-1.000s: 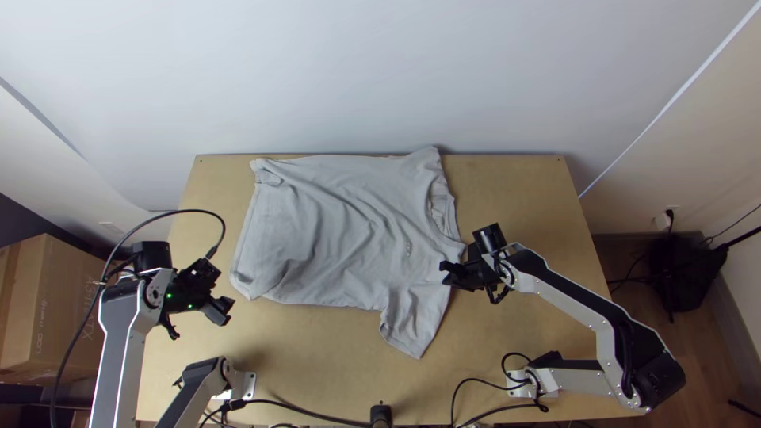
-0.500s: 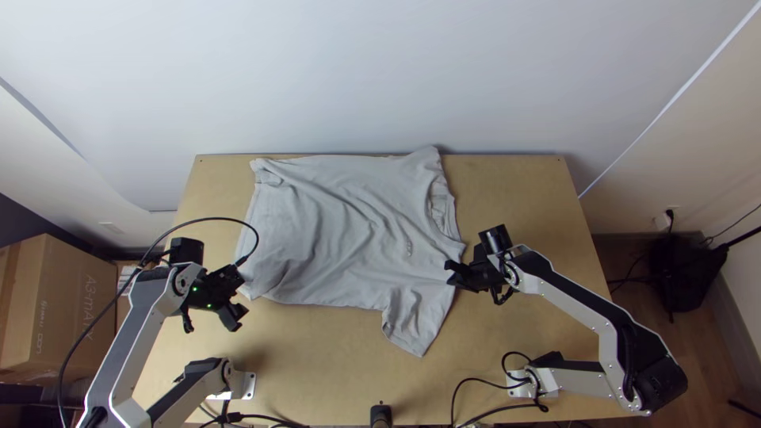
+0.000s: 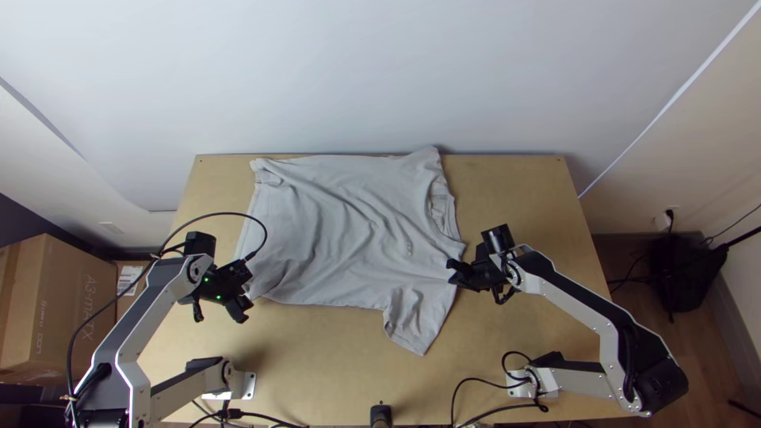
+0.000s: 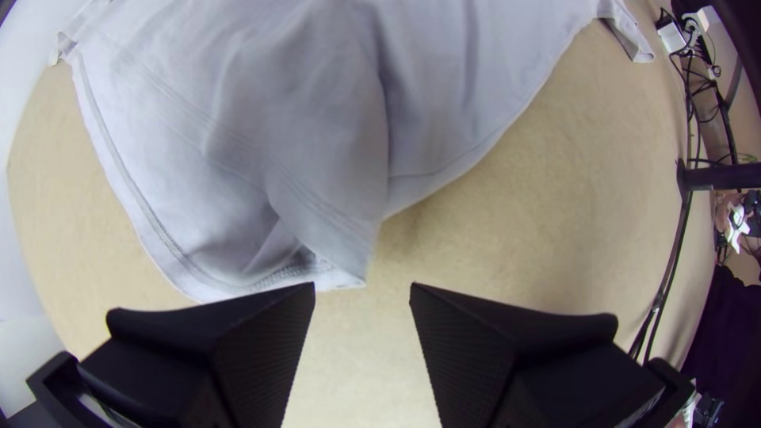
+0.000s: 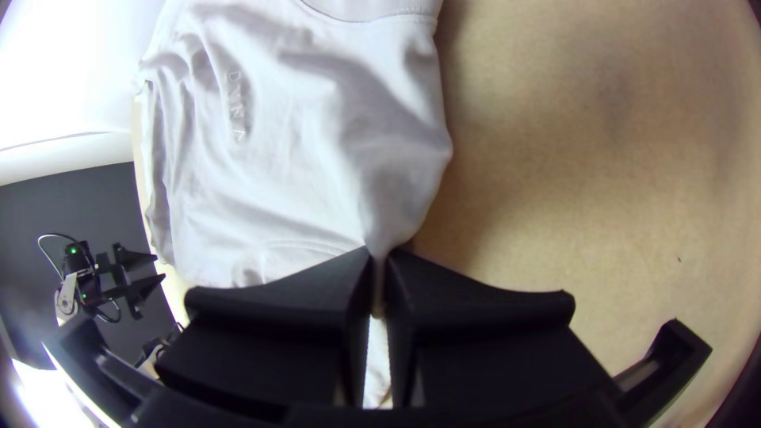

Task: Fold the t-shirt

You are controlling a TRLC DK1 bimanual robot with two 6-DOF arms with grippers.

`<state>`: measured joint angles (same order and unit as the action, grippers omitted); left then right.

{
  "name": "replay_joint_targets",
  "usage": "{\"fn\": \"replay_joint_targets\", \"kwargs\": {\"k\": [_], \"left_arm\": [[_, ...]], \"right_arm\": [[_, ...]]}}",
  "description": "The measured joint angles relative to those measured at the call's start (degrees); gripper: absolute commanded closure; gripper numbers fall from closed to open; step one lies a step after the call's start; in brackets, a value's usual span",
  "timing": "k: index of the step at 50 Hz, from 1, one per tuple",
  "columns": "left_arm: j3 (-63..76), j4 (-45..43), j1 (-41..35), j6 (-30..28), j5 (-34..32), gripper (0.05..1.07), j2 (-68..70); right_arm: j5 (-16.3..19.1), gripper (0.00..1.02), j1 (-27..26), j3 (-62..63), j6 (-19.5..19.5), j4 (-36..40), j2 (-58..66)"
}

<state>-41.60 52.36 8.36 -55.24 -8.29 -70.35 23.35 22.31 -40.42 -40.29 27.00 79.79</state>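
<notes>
A light grey t-shirt [image 3: 341, 230] lies spread and wrinkled on the table, neckline toward the right, one sleeve pointing at the near edge. My left gripper [image 3: 247, 295] is at the shirt's near left corner. In the left wrist view that gripper [image 4: 363, 297] stands open, the corner of the t-shirt [image 4: 317, 158] just beyond its fingertips. At the shoulder beside the near sleeve is my right gripper [image 3: 452, 271]. The right wrist view has the right gripper [image 5: 378, 257] shut on a gathered pinch of the t-shirt [image 5: 301, 158].
Bare wood of the table [image 3: 317, 357] lies along the near side, with more to the right of the shirt. Cables [image 3: 476, 388] run by the arm bases. A cardboard box [image 3: 63, 309] stands off the left side, and a wall rises behind the far edge.
The left gripper has moved right, up to the shirt's near left corner. The right gripper has shifted slightly to the right, and the shirt's shoulder and near sleeve have shifted with it.
</notes>
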Motion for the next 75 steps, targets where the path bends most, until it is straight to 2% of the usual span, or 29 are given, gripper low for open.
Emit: {"fn": "replay_joint_targets", "kwargs": {"k": [12,16,18,25,27,29,30,43,52,62,75], "left_arm": [[0.24,-3.74,-0.28,0.7,0.0,0.48,-3.04],[0.79,-5.44,-0.28,0.83,0.0,0.67,-4.13],[1.14,-6.16,-0.28,1.09,0.0,0.71,-4.55],[1.38,-8.0,-0.28,1.51,-0.02,0.72,-4.79],[1.38,-8.28,-0.28,1.66,-0.02,0.8,-5.03],[1.36,-8.37,-0.24,1.68,-0.04,0.99,-5.16],[1.36,-8.46,-0.09,1.68,-0.11,1.05,-5.22],[0.39,-8.94,2.58,3.15,-3.61,1.04,-6.34],[-3.23,-8.61,3.98,11.02,-7.67,1.05,-6.05],[-8.07,-10.54,4.13,25.11,-8.31,1.05,-2.64],[-12.85,-10.99,3.21,40.63,-8.48,1.05,4.44]], "right_arm": [[0.0,1.0,0.0,0.0,0.0,0.0,0.0],[0.0,1.0,0.0,0.0,0.0,0.0,-0.09],[0.0,1.0,0.0,0.0,0.0,0.0,-0.31],[0.0,1.0,-0.31,0.0,0.0,0.0,-1.36],[0.0,1.0,-0.5,0.02,0.0,0.0,-1.73],[0.0,1.0,-0.68,0.15,0.0,0.0,-2.05],[0.0,1.0,-0.7,0.24,0.0,0.0,-2.27],[0.02,1.0,-2.51,0.81,0.0,0.04,-4.68],[-0.37,1.0,-5.64,0.81,0.0,0.15,-7.87],[-3.43,1.0,-8.63,1.29,0.35,-1.66,-13.77],[-6.21,1.0,-10.14,-0.33,5.62,-3.39,-17.03]]}}
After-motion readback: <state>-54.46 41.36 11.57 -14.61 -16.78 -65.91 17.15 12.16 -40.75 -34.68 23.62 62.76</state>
